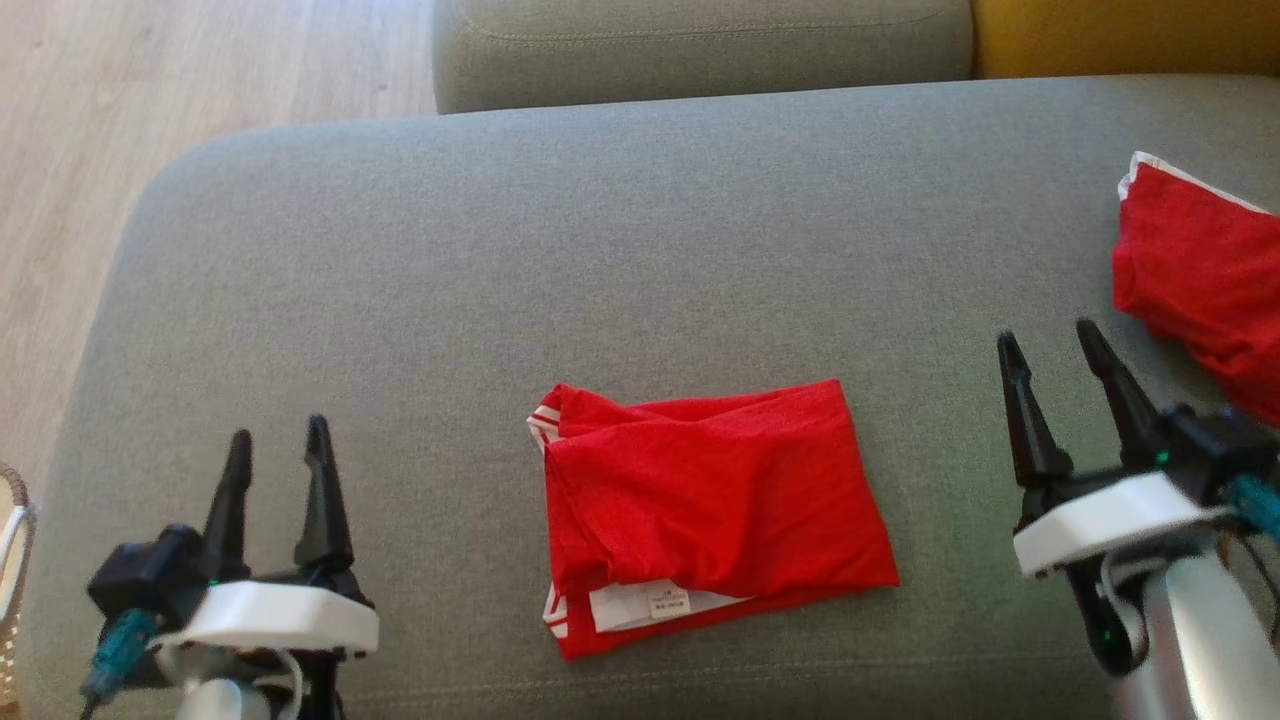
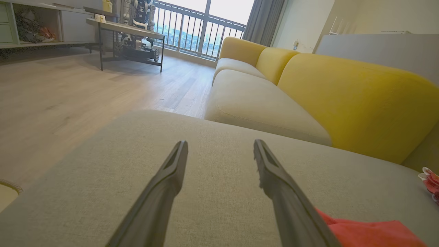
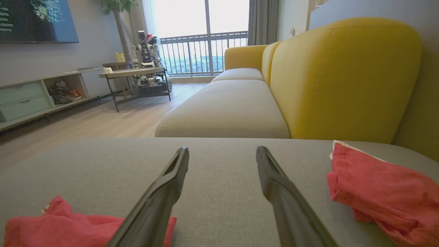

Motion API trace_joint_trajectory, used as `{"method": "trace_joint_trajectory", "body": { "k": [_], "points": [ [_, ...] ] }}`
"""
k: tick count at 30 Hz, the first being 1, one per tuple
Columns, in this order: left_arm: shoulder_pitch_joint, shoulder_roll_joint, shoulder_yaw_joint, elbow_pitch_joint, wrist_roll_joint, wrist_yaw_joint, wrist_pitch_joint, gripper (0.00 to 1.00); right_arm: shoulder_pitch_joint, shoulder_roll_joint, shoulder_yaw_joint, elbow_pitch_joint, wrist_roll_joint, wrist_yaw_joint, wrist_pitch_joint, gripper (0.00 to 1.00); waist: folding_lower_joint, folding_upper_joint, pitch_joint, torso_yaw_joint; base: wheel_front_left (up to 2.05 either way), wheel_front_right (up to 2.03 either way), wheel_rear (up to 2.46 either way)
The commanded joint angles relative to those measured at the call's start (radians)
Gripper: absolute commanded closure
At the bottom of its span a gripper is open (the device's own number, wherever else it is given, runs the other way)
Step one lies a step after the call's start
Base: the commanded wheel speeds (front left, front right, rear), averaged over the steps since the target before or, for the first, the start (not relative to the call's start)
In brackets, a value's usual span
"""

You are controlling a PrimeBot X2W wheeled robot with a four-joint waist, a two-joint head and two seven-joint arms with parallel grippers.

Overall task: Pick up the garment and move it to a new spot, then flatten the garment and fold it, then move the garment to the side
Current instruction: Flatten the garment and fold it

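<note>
A red garment (image 1: 700, 500) lies folded into a rough rectangle on the grey sofa cushion (image 1: 500, 250), white trim and a label showing at its near edge. My left gripper (image 1: 278, 445) stands open to its left, nothing between the fingers. My right gripper (image 1: 1050, 345) stands open to its right, also holding nothing. The left wrist view catches a corner of the garment (image 2: 370, 233) at the lower right past the left gripper (image 2: 221, 145). In the right wrist view the garment (image 3: 68, 226) sits at the lower left of the right gripper (image 3: 223, 152).
A second red garment (image 1: 1200, 280) lies bunched at the cushion's right edge, seen again as a red heap (image 3: 384, 192) in the right wrist view. A yellow sofa back (image 3: 343, 75) rises behind. Wood floor (image 1: 150, 100) lies to the left, a woven basket rim (image 1: 15, 520) at the far left.
</note>
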Motion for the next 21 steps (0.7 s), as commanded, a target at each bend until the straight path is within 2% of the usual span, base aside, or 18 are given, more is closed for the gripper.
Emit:
{"method": "trace_joint_trajectory", "body": {
  "k": [1, 8, 21],
  "points": [
    [-0.033, 0.007, 0.016, -0.025, 0.008, 0.006, -0.006, 0.00, 0.004, 0.012, 0.002, -0.059, -0.029, 0.000, -0.009, 0.00, 0.0000, 0.0000, 0.000, -0.002, 0.00, 0.00, 0.00],
    [-0.026, 0.007, 0.005, -0.035, 0.003, 0.017, -0.006, 0.00, 0.040, 0.041, -0.018, -0.106, -0.075, 0.000, -0.009, 0.00, 0.0000, 0.0000, 0.000, -0.002, 0.00, 0.00, 0.00],
    [-0.021, 0.007, 0.002, -0.016, 0.006, 0.009, -0.006, 0.00, 0.040, 0.050, -0.017, -0.094, -0.091, 0.000, -0.009, 0.00, 0.0000, 0.0000, -0.007, 0.017, 0.00, 0.00, 0.00]
  ]
}}
